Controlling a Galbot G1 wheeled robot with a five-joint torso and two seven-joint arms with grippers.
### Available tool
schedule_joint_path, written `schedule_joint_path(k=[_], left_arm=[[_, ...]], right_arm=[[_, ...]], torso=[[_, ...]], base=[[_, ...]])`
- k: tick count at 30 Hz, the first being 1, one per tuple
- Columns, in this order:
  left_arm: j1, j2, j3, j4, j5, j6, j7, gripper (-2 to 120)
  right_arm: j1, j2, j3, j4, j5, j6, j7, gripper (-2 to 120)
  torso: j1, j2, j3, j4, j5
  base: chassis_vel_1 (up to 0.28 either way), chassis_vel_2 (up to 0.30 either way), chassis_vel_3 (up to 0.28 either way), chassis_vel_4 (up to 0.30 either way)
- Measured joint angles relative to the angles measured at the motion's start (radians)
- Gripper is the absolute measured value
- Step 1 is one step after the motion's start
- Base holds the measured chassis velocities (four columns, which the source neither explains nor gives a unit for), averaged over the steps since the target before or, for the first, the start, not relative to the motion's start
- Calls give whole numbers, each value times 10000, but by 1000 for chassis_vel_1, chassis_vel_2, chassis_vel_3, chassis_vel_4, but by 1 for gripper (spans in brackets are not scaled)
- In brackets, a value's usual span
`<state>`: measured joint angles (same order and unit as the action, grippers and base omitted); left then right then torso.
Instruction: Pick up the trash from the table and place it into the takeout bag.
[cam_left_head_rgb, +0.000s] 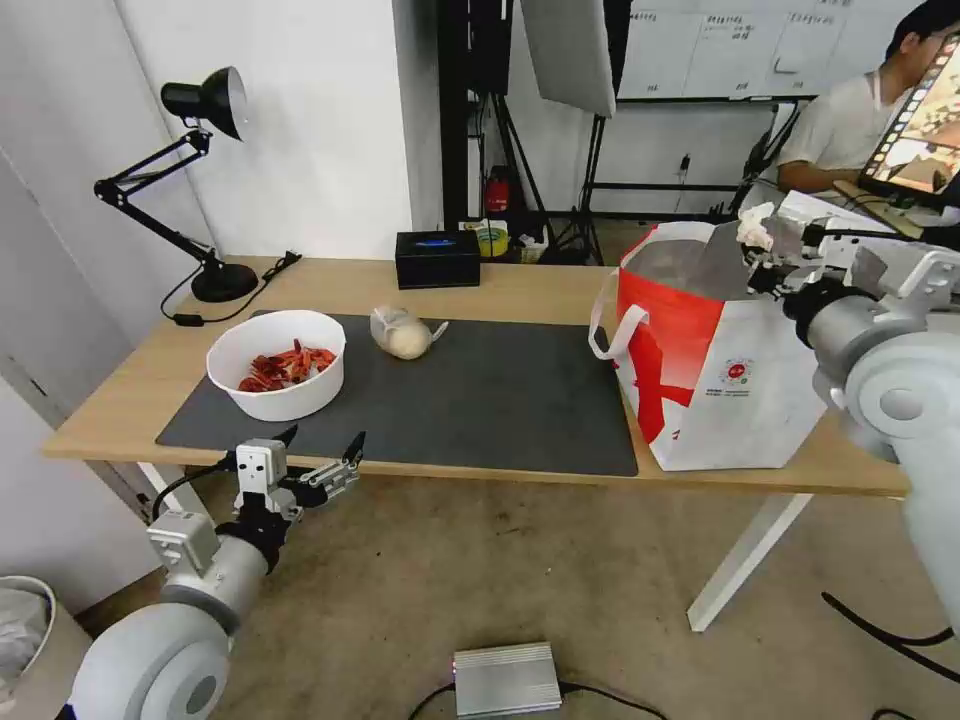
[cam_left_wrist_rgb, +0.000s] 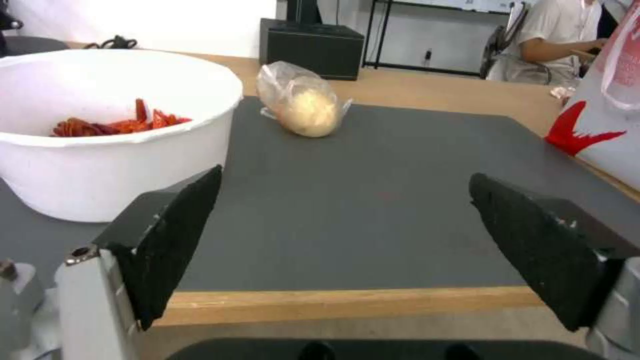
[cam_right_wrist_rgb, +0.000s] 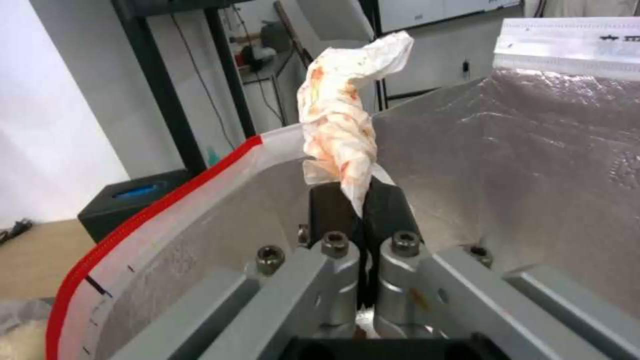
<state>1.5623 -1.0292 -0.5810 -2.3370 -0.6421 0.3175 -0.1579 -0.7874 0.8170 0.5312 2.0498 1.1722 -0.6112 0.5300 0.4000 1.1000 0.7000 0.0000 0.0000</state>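
My right gripper (cam_left_head_rgb: 757, 252) (cam_right_wrist_rgb: 357, 197) is shut on a crumpled white tissue (cam_right_wrist_rgb: 343, 125) (cam_left_head_rgb: 755, 227) stained orange, held over the open mouth of the takeout bag (cam_left_head_rgb: 725, 385), whose silver foil lining (cam_right_wrist_rgb: 533, 150) lies just beneath. A white round bowl (cam_left_head_rgb: 277, 362) (cam_left_wrist_rgb: 87, 135) of red scraps stands at the left of the dark mat (cam_left_head_rgb: 480, 400). To the right of the bowl lies a knotted clear bag (cam_left_head_rgb: 402, 332) (cam_left_wrist_rgb: 303, 105) with a pale lump. My left gripper (cam_left_head_rgb: 318, 452) (cam_left_wrist_rgb: 343, 235) hangs open just off the table's (cam_left_head_rgb: 540, 285) front edge, close to the bowl.
A black tissue box (cam_left_head_rgb: 437, 258) sits at the table's back edge and a black desk lamp (cam_left_head_rgb: 195, 180) at the back left. On the floor lies a silver box (cam_left_head_rgb: 505, 678). A bin (cam_left_head_rgb: 30, 640) stands at my lower left.
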Motion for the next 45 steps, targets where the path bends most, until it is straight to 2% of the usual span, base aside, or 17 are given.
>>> schedule_joint_path(k=[8,11,14,19,21,22,24,26,31,34,36,38,40,42,43,44,45], left_arm=[[40,-60,14,-108,0,-1,0,100],[82,-65,4,-173,1,-1,0,100],[184,-65,-60,-276,1,-2,0,100],[264,-67,-105,-365,3,-2,-4,100],[301,-69,-118,-401,4,-2,-6,100],[342,-69,-142,-454,5,-1,-6,100],[353,-69,-147,-467,6,-2,-7,100],[379,-73,-153,-506,9,-2,-7,100],[418,-110,-153,-548,23,-2,-8,100],[443,-149,-153,-580,46,-1,-8,100],[447,-151,-153,-588,47,-1,-9,100],[459,-156,-168,-617,48,2,-9,100],[510,-183,-231,-647,49,6,-12,100],[532,-191,-247,-652,50,6,-11,100],[585,-222,-280,-659,64,7,-8,100],[585,-222,-280,-659,64,7,-8,100],[601,-238,-295,-665,71,6,-2,100]], right_arm=[[-227,-180,156,181,-7,-9,-13,0],[-331,-255,225,272,25,-10,10,6],[-390,-353,332,340,206,-26,28,21],[-439,-420,399,437,298,-59,33,32],[-479,-447,441,514,327,-95,33,39],[-552,-480,501,612,360,-163,34,46],[-574,-489,518,633,368,-189,36,50],[-644,-518,568,662,370,-223,40,62],[-742,-563,633,726,340,-230,38,76],[-756,-585,665,771,309,-212,-97,92],[-760,-585,669,782,304,-174,-170,95],[-797,-585,679,851,172,60,-456,99],[-918,-570,686,919,-232,1086,-1403,100],[-939,-563,686,925,-266,1414,-1697,100],[-1015,-547,681,945,-289,2542,-2781,100],[-1015,-547,681,945,-289,2542,-2781,100],[-1077,-542,680,992,-274,2957,-3334,100]], torso=[[0,0,0,0,0],[0,-1,0,0,0],[0,0,0,0,0],[0,0,0,0,0],[0,0,0,0,0],[0,0,0,0,0],[0,0,0,0,0],[0,0,0,0,0],[0,0,0,0,1],[0,0,0,0,0],[0,0,0,0,0],[0,0,0,0,0],[0,0,0,0,0],[0,0,0,-1,0],[0,0,0,1,0],[0,0,0,1,0],[1,0,0,1,-1]], base=[[0,0,0,0],[0,0,0,0],[0,0,0,0],[0,0,0,0],[0,0,0,0],[0,0,0,0],[0,0,0,0],[0,0,0,0],[0,0,0,0],[0,0,0,0],[0,0,0,0],[0,0,0,0],[0,0,0,0],[0,0,0,0],[0,0,0,0],[0,0,0,0],[0,0,0,0]])
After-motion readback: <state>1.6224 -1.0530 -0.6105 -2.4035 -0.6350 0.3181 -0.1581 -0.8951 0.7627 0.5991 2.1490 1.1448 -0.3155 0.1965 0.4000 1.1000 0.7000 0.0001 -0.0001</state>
